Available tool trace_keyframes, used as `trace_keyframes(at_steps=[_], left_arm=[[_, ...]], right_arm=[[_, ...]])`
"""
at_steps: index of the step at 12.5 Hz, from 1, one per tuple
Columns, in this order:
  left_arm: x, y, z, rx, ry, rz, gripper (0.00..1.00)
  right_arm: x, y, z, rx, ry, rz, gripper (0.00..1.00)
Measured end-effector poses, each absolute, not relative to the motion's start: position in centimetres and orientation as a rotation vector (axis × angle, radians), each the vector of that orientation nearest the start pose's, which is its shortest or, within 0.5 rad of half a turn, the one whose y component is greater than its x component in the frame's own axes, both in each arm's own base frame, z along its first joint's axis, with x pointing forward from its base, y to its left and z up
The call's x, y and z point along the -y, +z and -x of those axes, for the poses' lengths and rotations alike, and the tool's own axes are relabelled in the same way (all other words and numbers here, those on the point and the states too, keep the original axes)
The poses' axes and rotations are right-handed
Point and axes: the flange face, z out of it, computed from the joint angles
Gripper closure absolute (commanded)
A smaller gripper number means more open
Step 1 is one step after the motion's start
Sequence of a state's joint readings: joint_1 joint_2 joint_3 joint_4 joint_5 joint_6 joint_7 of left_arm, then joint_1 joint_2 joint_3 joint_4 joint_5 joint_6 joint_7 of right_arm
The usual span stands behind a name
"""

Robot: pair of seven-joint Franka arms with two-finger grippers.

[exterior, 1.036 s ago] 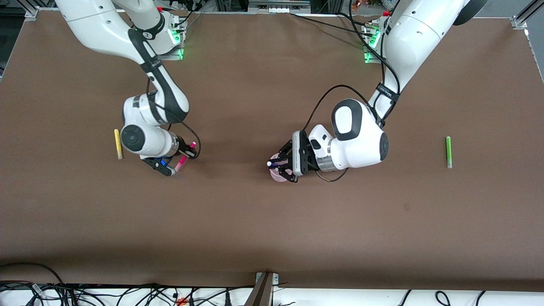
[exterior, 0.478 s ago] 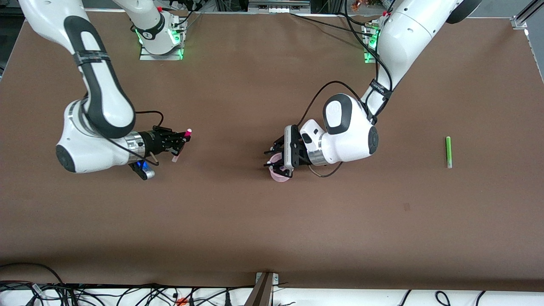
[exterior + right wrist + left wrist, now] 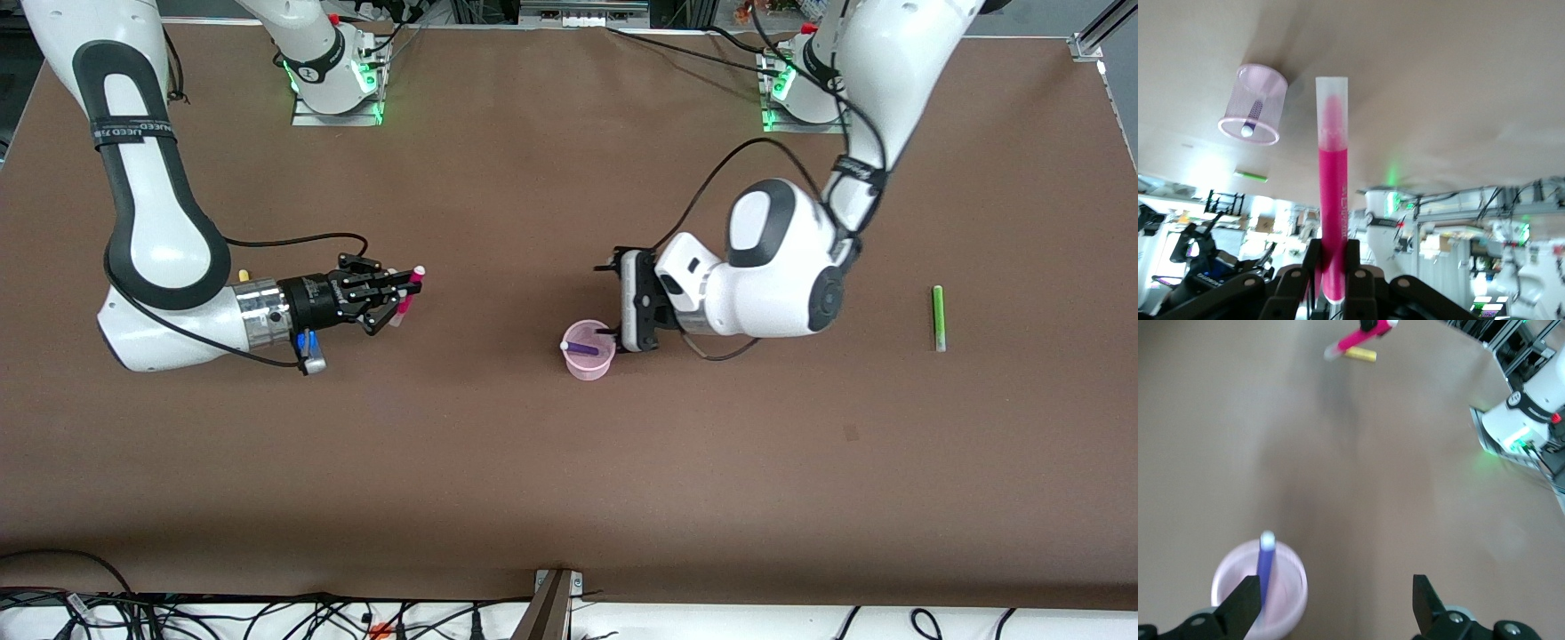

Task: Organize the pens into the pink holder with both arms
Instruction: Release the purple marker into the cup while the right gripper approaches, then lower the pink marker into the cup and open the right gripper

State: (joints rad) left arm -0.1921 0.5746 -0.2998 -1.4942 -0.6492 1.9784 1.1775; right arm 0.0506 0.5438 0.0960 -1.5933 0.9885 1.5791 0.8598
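The pink holder (image 3: 589,356) stands upright mid-table with the dark purple-blue pen (image 3: 580,348) leaning inside it. My left gripper (image 3: 607,300) is open and empty, just beside the holder toward the left arm's end. In the left wrist view the holder (image 3: 1288,603) and purple pen (image 3: 1264,563) sit by one fingertip. My right gripper (image 3: 397,298) is shut on the magenta pen (image 3: 408,293), held above the table toward the right arm's end. The right wrist view shows this pen (image 3: 1333,193) between the jaws and the holder (image 3: 1258,93) farther off.
The green pen (image 3: 937,317) lies flat on the table toward the left arm's end. The yellow pen (image 3: 242,275) lies under the right arm, only its tip showing; it also shows in the left wrist view (image 3: 1360,355). The arm bases (image 3: 336,84) stand along the table's edge.
My left gripper let go of the purple pen into the holder and drew back toward the left arm's end. My right gripper lifted the magenta pen and carried it toward the holder.
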Motion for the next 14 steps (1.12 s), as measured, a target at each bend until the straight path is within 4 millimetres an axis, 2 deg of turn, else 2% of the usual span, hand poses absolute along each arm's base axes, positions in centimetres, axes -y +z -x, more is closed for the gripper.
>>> trace_keyframes(at_steps=[2,4,6,8,11,12,14], left_arm=[[28.6,36.3,-62.2,1.418,0.029,-1.999,0.00],[24.2,35.2,-62.4,1.375,-0.190,-2.165,0.00],[21.1,34.6,-62.4,1.376,-0.375,-2.378,0.00],[18.3,35.1,-62.9,1.386,-0.459,-2.543,0.00],[11.1,36.8,-64.8,1.275,-0.479,-2.748,0.00],[9.6,38.0,-65.3,1.261,-0.467,-2.809,0.00],[8.9,41.2,-65.7,1.282,-0.493,-2.914,0.00]], right_arm=[[-20.0,32.7,-62.8,-1.121,1.260,1.816,0.93],[-23.5,31.0,-62.2,-1.108,1.328,1.734,0.93],[-27.3,29.0,-61.7,-1.129,1.342,1.668,0.93],[-31.3,27.7,-61.3,-1.172,1.310,1.602,0.93],[-37.2,28.6,-60.7,-1.210,1.232,1.518,0.93],[-39.0,28.9,-60.6,-1.222,1.202,1.507,0.93],[-41.7,28.5,-60.2,-1.245,1.155,1.513,0.93]])
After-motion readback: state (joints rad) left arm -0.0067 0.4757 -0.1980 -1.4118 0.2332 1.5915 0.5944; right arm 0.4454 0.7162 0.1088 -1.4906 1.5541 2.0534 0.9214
